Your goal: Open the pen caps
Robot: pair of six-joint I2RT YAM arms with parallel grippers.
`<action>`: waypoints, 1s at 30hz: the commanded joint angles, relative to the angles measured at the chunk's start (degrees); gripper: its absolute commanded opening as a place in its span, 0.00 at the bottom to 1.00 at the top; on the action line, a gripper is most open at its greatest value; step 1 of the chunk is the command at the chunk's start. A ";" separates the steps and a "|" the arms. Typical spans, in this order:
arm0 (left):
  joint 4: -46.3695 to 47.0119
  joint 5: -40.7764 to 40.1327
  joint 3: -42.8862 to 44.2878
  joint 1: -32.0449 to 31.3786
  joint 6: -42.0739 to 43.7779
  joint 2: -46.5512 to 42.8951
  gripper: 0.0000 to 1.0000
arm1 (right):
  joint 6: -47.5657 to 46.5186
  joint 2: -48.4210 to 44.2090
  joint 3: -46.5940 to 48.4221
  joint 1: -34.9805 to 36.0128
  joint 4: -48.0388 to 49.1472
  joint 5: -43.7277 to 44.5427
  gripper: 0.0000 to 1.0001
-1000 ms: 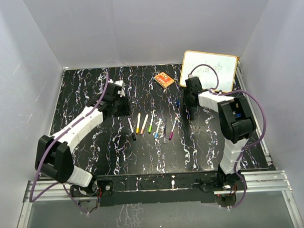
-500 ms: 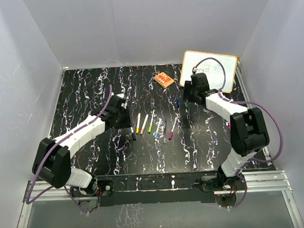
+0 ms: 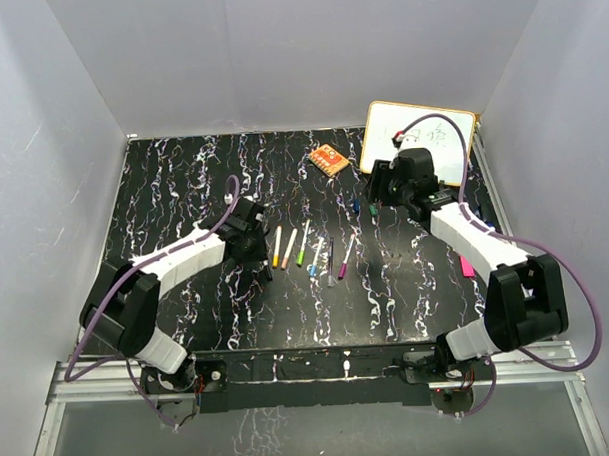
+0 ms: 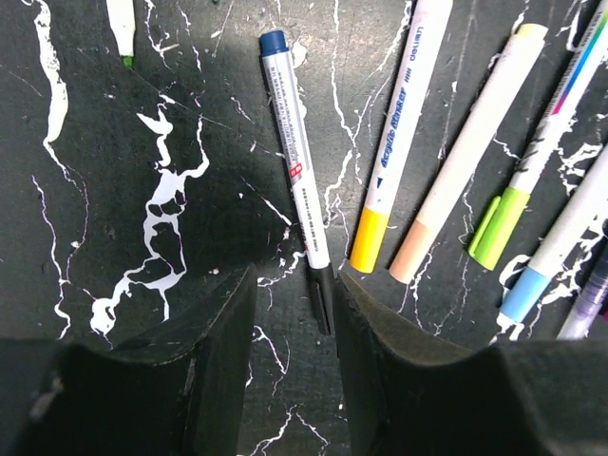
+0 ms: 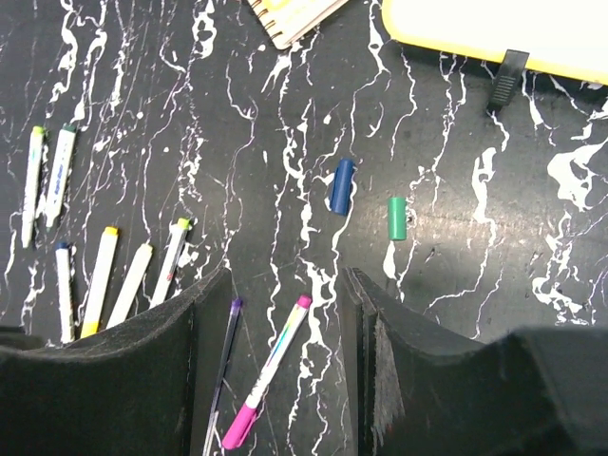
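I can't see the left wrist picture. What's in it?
The left gripper stands open around the black cap of a white marker. Beside it lie more capped markers on a black marbled table.

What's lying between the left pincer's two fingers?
The black cap of a white marker, inside the open left pincer, seen in the left wrist view.

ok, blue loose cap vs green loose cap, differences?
The loose blue plastic pen cap is longer-looking with a rounded end; the loose green plastic pen cap looks shorter and blunt. In the right wrist view the blue cap leans slightly, the green cap lies straight. Both lie off any marker on the black marbled table, not touching.
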 commanded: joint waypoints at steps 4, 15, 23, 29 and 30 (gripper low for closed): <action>2.00 -4.95 1.74 -1.92 -2.73 2.52 0.37 | 0.80 -5.99 -2.49 -0.09 1.33 -3.09 0.47; -0.22 -7.88 5.20 -3.18 -2.88 8.60 0.37 | 1.13 -8.94 -5.24 -0.09 1.18 -3.16 0.47; -2.76 -10.92 6.81 -5.10 -2.81 11.14 0.37 | 0.97 -8.82 -6.14 -0.09 1.61 -3.34 0.47; -4.31 -11.61 6.41 -5.61 -2.51 11.77 0.35 | 0.94 -9.08 -6.64 -0.11 1.69 -3.27 0.47; -4.37 -11.62 6.32 -5.62 -2.43 11.93 0.35 | 0.97 -9.18 -6.74 -0.09 1.76 -3.29 0.47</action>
